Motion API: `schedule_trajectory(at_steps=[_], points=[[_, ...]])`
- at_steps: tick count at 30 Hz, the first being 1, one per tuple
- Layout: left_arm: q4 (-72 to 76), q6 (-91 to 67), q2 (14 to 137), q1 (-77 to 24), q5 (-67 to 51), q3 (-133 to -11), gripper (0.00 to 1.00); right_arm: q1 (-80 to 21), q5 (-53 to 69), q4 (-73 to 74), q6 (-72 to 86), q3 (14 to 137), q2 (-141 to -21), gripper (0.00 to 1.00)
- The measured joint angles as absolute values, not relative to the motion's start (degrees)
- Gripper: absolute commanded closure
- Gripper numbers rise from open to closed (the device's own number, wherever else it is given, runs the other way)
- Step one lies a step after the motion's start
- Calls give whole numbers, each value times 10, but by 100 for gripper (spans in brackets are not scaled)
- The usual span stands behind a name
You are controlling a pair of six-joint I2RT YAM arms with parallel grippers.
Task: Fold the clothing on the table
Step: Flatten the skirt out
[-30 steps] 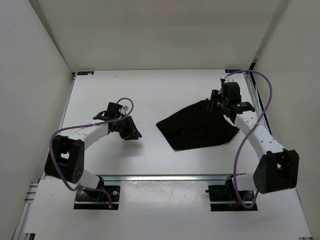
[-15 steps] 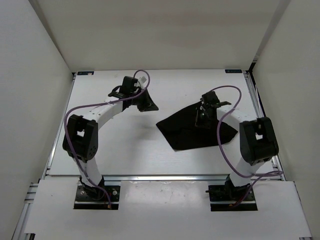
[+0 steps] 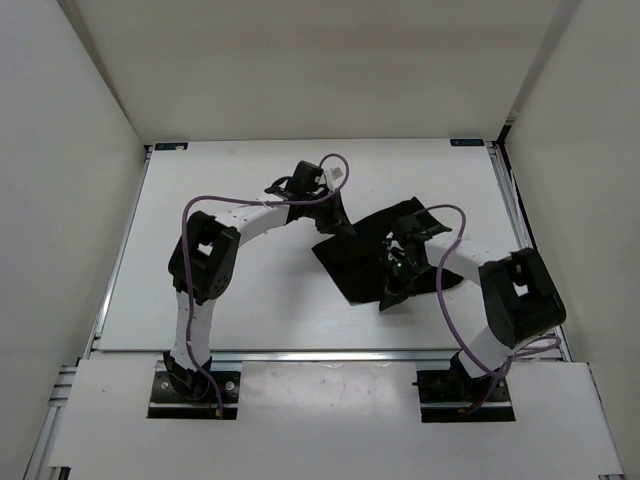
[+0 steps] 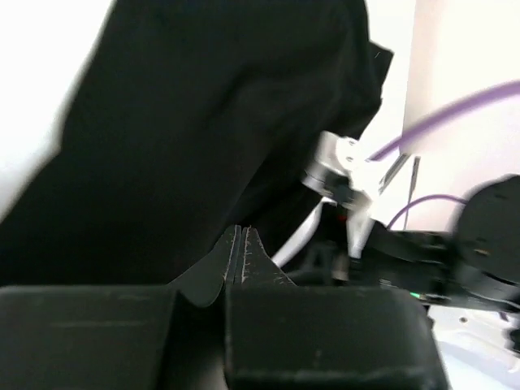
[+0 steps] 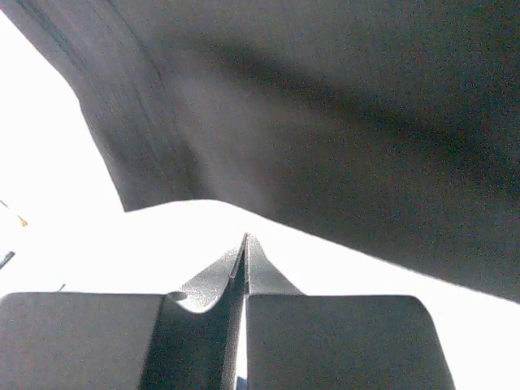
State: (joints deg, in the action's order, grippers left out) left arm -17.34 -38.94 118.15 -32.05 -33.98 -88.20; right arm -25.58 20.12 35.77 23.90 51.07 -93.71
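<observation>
Clothing (image 3: 350,268) lay as a rumpled black heap on the right half of the table (image 3: 200,200). From overhead I could not trace its whole outline, because both black wrists sat over it and blended into the fabric. On the left, the left arm (image 3: 245,215) rose from its base, bent sharply at the elbow and reached across to the right, with its purple cable (image 3: 215,200) arching over it. Its wrist tipped down at the heap's far-left edge. The left gripper (image 4: 242,236) had its fingers pressed flat together, tips against a dark, blurred spread of fabric. I could not tell whether any fabric was caught between them. The lower part of that wrist view was filled by the gripper's own body, and the right side showed only a smeared glimpse of the other wrist. Further right, the right gripper (image 5: 245,244) was also pressed together with nothing between the fingers. Its tips stood over bare white tabletop, just off the heap's edge, while the fabric filled the upper part of that view out of focus. The right arm (image 3: 515,295) was folded tight at the elbow near the table's right side. Its forearm ran back over the heap, and its wrist turned toward the near-left.
</observation>
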Motion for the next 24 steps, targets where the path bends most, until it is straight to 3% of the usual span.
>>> schedule_trajectory(at_steps=[8, 14, 18, 24], points=[[-161, -386, 1219, -344, -328, -870, 100, -195, 197, 468, 227, 479, -785, 100], [-182, -364, 1261, -354, -255, -893, 100, -25, 197, 462, 252, 502, -668, 100], [-203, -361, 1265, -355, -211, -894, 100, 49, 192, 452, 262, 527, -641, 100], [-240, -347, 1228, -370, -113, -870, 100, 49, 170, 454, 255, 559, -657, 100]])
